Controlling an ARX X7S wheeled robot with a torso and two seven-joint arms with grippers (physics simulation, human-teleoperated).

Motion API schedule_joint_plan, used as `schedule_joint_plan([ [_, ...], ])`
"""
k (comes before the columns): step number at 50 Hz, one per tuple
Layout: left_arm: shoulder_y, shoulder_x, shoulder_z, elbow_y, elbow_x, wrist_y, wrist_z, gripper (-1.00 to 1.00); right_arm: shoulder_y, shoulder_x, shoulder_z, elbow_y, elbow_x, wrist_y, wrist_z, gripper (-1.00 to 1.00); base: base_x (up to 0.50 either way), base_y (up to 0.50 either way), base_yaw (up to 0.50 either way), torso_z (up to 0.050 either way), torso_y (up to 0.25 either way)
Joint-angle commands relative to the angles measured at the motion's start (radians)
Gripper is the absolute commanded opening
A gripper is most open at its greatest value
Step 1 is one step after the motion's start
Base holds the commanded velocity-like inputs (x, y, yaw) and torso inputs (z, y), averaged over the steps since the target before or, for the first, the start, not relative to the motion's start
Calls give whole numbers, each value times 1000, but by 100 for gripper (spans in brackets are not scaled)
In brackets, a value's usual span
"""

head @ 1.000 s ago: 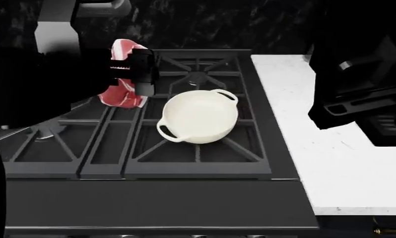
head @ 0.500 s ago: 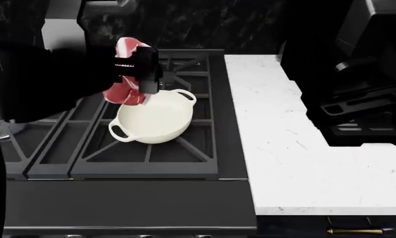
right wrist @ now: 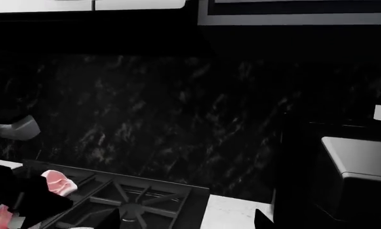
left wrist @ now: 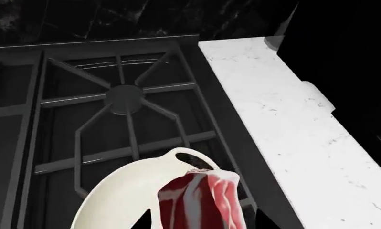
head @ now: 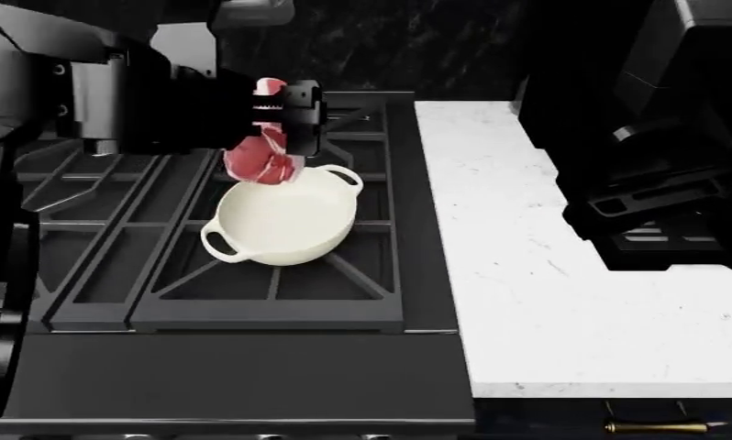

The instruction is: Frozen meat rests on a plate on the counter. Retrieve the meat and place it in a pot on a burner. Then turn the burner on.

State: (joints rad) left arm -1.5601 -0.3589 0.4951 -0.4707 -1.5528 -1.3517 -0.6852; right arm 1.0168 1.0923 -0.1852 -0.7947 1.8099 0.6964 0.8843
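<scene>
My left gripper [head: 282, 128] is shut on the meat [head: 260, 161], a red-pink steak with white fat that hangs limp from the jaws over the far rim of the pot [head: 282, 223]. The cream two-handled pot stands on the front right burner of the black stove [head: 281, 298]. In the left wrist view the meat [left wrist: 200, 202] droops over the pot [left wrist: 120, 200], with the rear burner [left wrist: 125, 98] beyond. My right gripper [right wrist: 184, 224] is held high at the right, open and empty; the meat [right wrist: 58, 182] shows small there. The plate is out of view.
The white counter [head: 526, 275] runs along the right of the stove and shows in the left wrist view [left wrist: 286, 119]. The dark backsplash [head: 403, 46] rises behind. My right arm [head: 659, 137] hangs over the counter's far right.
My left gripper has carried the meat to the right, from beside the pot's left rim to over its far edge. The head view stayed put over the last half second.
</scene>
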Motion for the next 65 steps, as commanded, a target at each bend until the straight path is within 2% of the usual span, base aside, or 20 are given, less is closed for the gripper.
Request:
schedule_joint_plan([
  [1, -54, 44, 118, -141, 133, 15, 193, -100, -70, 14, 33, 1, -32, -23, -37, 100, 0, 0, 0, 0, 0],
  [19, -62, 90, 234, -235, 231, 52, 348, -100, -134, 30, 69, 2, -53, -45, -66, 100, 0, 0, 0, 0, 1],
  [33, -51, 98, 274, -253, 260, 70, 388, -100, -156, 40, 84, 5, -56, -51, -79, 100, 0, 0, 0, 0, 1],
  [65, -43, 128, 360, -336, 337, 129, 492, -100, -180, -15, 51, 34, -136, -41, -101, 100, 0, 0, 0, 0, 0],
])
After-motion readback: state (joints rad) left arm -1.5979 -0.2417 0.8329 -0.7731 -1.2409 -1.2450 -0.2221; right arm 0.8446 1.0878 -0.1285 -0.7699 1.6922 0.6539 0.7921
